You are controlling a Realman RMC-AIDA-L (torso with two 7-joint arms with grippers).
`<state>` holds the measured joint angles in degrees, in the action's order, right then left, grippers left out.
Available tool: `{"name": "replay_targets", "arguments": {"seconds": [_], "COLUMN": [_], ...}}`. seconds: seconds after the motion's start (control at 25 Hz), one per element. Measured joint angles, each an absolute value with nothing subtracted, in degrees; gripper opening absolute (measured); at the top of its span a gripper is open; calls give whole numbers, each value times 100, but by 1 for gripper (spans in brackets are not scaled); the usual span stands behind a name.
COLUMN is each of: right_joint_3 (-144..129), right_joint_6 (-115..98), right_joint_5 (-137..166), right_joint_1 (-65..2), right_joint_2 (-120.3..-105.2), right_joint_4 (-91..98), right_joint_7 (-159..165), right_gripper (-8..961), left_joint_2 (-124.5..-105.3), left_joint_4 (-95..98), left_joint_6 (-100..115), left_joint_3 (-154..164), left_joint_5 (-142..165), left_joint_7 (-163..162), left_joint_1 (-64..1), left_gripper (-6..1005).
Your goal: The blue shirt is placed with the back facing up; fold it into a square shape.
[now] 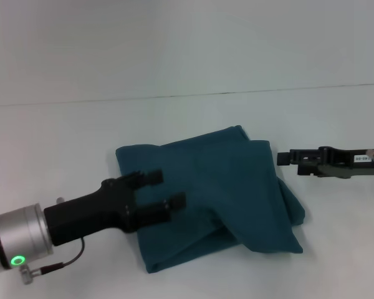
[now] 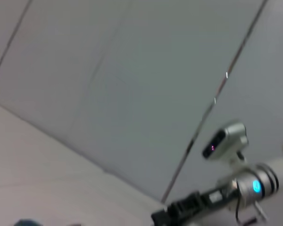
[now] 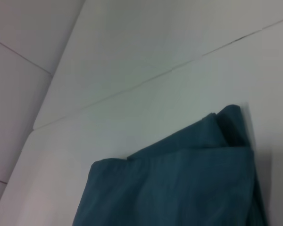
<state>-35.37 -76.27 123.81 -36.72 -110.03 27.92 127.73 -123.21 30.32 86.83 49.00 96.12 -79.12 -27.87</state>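
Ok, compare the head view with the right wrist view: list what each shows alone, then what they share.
Only the head view shows both arms: the left gripper, fingers apart, over the near-left part of the shirt, and the right gripper at the shirt's right edge. Only the right wrist view shows a close look at the layered folds at one corner. Both show the blue shirt, folded into a rough square, on the white table.

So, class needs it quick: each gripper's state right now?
Left gripper: open, above the blue shirt, holding nothing.
Right gripper: open, at the shirt's right edge, holding nothing.
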Motion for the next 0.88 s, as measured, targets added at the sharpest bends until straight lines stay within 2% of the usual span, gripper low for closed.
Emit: {"name": "replay_targets", "arguments": {"seconds": [0.52,0.88], "right_joint_3": [-3735,-3850], "right_joint_6": [-7227,-7011], "right_joint_5": [12415,12419], "right_joint_1": [-3902,-3941], "right_joint_2": [-11092,-11205], "right_joint_4": [2380,2360], "right_joint_7": [12840,12889], "right_gripper": [895,894], "left_joint_2": [-12193,-12181], "left_joint_4": [3509,3520], "left_joint_6": [8820,8803], "left_joint_3": [4721,4520], "left_joint_5": [10435,10592], "left_joint_7": [-7885,-7873], "left_joint_1": [-2688,-2676], "left_gripper": [896,896]}}
